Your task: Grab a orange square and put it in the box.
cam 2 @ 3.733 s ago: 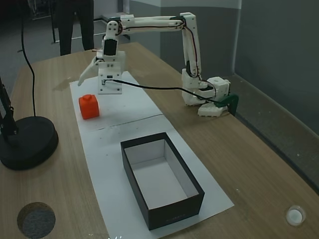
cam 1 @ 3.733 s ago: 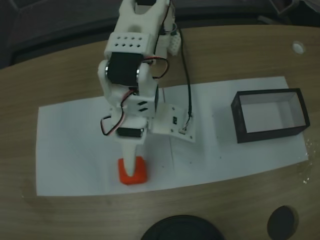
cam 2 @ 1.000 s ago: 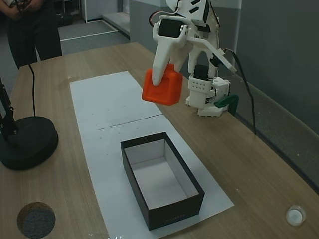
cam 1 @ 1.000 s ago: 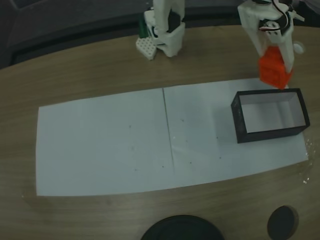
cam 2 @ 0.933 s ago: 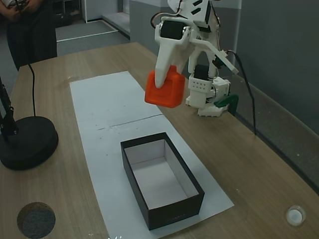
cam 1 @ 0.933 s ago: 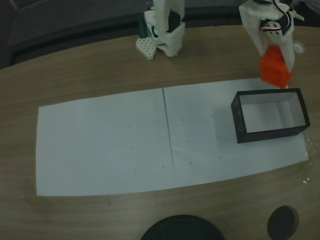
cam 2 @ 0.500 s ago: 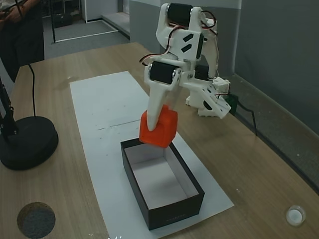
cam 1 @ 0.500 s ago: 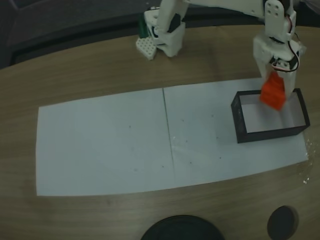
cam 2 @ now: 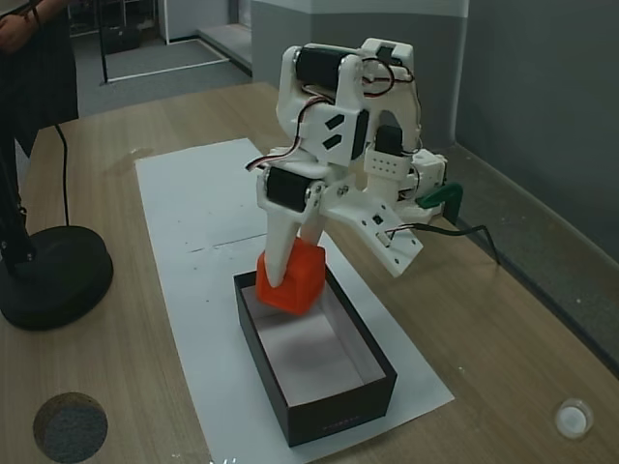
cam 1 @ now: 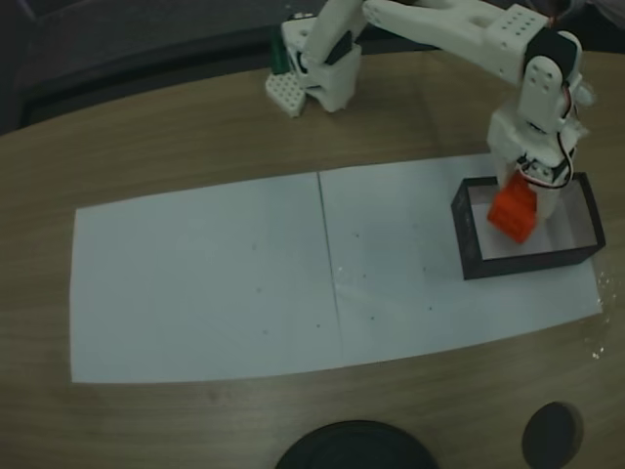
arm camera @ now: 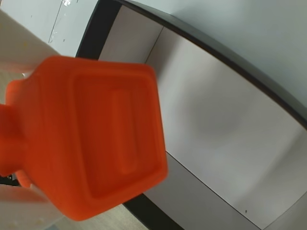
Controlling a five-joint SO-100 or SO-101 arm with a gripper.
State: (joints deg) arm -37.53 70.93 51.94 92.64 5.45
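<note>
Lowered since half a second ago: orange square [cam 2: 290, 275], now hanging within the box [cam 2: 372, 382].
We judge placing underway; gripper [cam 2: 283, 277] clamps it — next, we release.

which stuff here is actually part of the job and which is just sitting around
Part of the job:
- orange square, held by the gripper over the box
- box, open-topped, black walls

Just lying about:
- white paper sheet under the box
- black round stand base
- small white disc on the table

No readable text, labels, brands or numbers on anything here.
</note>
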